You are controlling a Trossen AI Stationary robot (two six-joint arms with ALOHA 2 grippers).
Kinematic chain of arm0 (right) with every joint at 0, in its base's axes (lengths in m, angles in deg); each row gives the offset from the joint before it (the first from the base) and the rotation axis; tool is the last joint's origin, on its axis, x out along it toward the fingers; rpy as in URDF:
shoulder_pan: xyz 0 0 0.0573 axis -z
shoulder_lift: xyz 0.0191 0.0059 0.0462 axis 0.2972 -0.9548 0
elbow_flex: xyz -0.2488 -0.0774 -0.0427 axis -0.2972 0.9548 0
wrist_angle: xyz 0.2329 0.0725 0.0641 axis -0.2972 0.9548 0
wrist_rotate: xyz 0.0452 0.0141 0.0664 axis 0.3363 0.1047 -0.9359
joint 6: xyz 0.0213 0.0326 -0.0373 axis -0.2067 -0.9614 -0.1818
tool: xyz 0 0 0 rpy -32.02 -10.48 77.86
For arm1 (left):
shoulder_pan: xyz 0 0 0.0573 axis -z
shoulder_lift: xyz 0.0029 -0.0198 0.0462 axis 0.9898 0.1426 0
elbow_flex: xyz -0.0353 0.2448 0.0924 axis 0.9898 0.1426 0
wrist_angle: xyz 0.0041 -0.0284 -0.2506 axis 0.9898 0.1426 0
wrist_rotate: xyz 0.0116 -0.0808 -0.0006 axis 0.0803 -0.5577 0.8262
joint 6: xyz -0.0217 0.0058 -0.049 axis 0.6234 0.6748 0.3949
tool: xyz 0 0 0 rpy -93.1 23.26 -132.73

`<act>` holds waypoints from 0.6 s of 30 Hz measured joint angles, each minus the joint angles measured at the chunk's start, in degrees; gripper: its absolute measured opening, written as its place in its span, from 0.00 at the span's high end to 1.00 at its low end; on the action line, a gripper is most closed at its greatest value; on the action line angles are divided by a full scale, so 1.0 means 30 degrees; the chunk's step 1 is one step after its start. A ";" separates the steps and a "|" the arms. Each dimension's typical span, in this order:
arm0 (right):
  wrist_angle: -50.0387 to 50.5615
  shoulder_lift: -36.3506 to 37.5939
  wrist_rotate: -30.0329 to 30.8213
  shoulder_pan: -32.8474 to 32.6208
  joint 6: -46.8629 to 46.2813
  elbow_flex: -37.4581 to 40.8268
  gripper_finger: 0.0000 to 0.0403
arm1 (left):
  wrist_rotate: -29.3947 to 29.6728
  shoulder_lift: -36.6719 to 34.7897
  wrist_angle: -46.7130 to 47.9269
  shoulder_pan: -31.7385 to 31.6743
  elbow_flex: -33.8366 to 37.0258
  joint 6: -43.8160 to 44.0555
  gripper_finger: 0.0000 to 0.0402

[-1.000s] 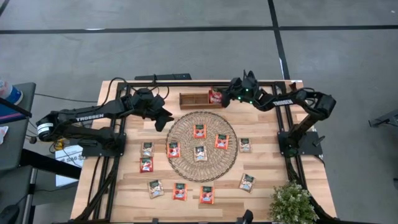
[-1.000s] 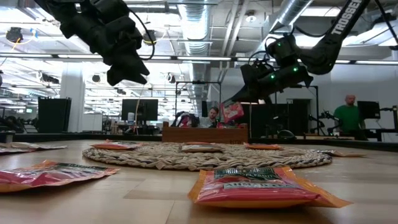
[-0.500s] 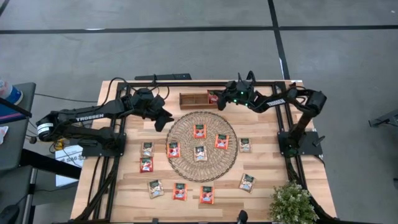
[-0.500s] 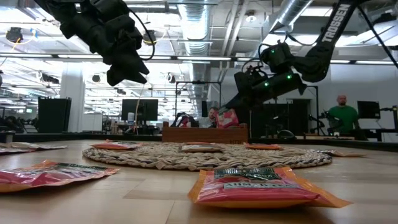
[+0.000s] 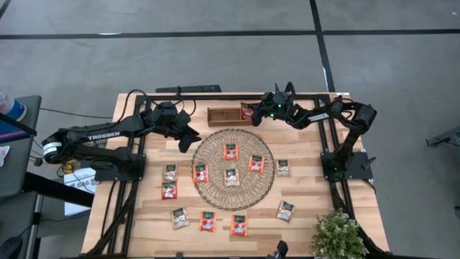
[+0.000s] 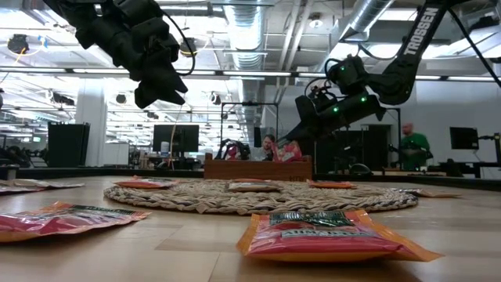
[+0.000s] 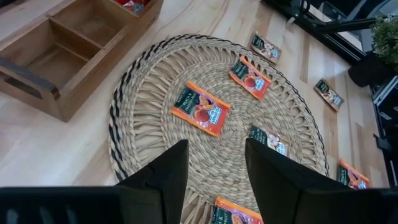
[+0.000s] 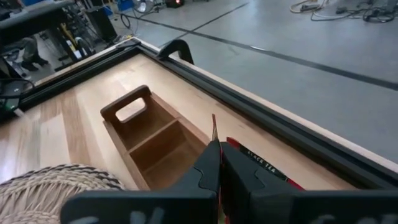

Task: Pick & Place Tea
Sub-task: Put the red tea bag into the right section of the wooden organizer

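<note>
The right gripper [image 5: 251, 113] pinches one red tea sachet [image 5: 247, 111] over the right end of the wooden tray [image 5: 224, 115]. Four sachets lie on the woven mat [image 5: 233, 168], seven more on the table [image 5: 151, 216] around it. The left gripper [image 5: 188, 139], fingers spread and empty, hovers beside the mat's left edge

The wooden table [image 5: 151, 216] carries a woven mat [image 5: 232, 168], a tray [image 5: 224, 116] (compartmented) and scattered tea sachets [image 5: 207, 221].
</note>
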 joint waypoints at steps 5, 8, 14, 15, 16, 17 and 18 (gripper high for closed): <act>0.0001 0.0000 -0.0040 -0.0015 0.0000 0.0000 1.00 | -0.0003 0.0000 0.0003 0.0000 0.0000 -0.0007 0.62; 0.0001 0.0000 -0.0033 -0.0015 0.0000 0.0000 1.00 | -0.0003 0.0000 0.0003 0.0000 0.0000 -0.0018 0.62; 0.0059 0.0007 -0.0033 -0.0007 0.0000 0.0000 1.00 | 0.0003 0.0000 0.0003 0.0000 0.0000 -0.0080 0.62; 0.0076 0.0007 -0.0033 -0.0007 -0.0007 0.0000 1.00 | -0.0001 0.0000 0.0003 0.0000 -0.0003 -0.0080 0.62; 0.0086 0.0007 -0.0033 -0.0007 -0.0004 0.0000 1.00 | -0.0001 0.0000 0.0003 0.0000 -0.0002 -0.0080 0.62; 0.0100 0.0007 -0.0033 -0.0007 -0.0007 0.0000 1.00 | -0.0003 0.0000 0.0003 0.0000 -0.0007 -0.0088 0.62; 0.0134 0.0015 -0.0033 -0.0007 0.0000 0.0000 1.00 | 0.0000 0.0000 0.0003 0.0000 0.0000 -0.0113 0.62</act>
